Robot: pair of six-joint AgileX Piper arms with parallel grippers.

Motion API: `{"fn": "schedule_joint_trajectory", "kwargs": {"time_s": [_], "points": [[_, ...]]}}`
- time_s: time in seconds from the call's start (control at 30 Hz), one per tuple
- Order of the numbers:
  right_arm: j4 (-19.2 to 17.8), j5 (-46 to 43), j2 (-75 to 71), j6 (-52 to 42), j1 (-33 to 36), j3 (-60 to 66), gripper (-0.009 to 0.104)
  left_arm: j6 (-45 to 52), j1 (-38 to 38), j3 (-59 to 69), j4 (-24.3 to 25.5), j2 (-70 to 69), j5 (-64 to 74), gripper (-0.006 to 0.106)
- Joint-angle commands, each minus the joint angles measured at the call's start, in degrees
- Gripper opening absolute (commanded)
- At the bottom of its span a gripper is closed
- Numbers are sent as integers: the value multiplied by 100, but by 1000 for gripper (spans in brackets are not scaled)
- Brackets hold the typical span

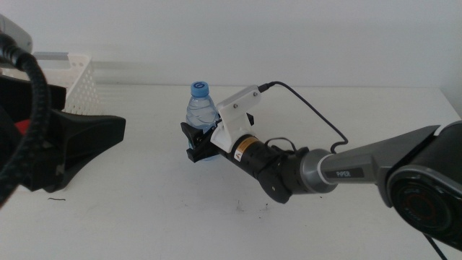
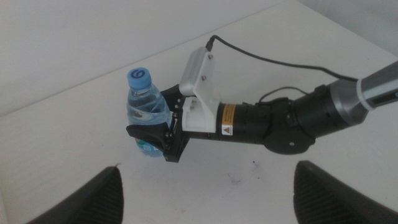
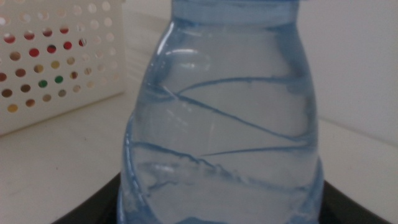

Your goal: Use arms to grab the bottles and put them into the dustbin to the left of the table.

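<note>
Right gripper (image 1: 200, 141), entering from 4 o'clock, clamps both jaws on the lower body of the upright blue-capped water bottle (image 1: 201, 110), which stands near the centre of the white table (image 1: 144, 217); left gripper (image 1: 79, 141) waits at 9 o'clock, jaws spread apart; white perforated dustbin (image 1: 72, 83) sits at 10 o'clock, red, green and yellow showing through its holes

The grey forearm link of the right arm (image 1: 346, 172) carries the white word "PIPER". A small yellow warning label (image 2: 227, 121) sits on that arm's wrist, its print too small to read. The bottle's blue cap (image 2: 140, 78) bears a dark blue swirl mark.
</note>
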Motion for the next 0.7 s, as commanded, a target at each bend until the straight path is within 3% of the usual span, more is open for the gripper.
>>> {"fn": "schedule_joint_trajectory", "kwargs": {"time_s": [0.0,0.1,0.43,0.67], "points": [[26,669,-201,-53,14,-7,48,-51,-17,-12,-23,-29,-80,94],[44,1530,-594,-16,14,15,92,-51,-17,-12,-23,-29,-80,94],[-79,3554,-3268,932,14,1900,92,-51,-17,-12,-23,-29,-80,94],[-108,7066,-5752,770,14,1851,92,-51,-17,-12,-23,-29,-80,94]]}}
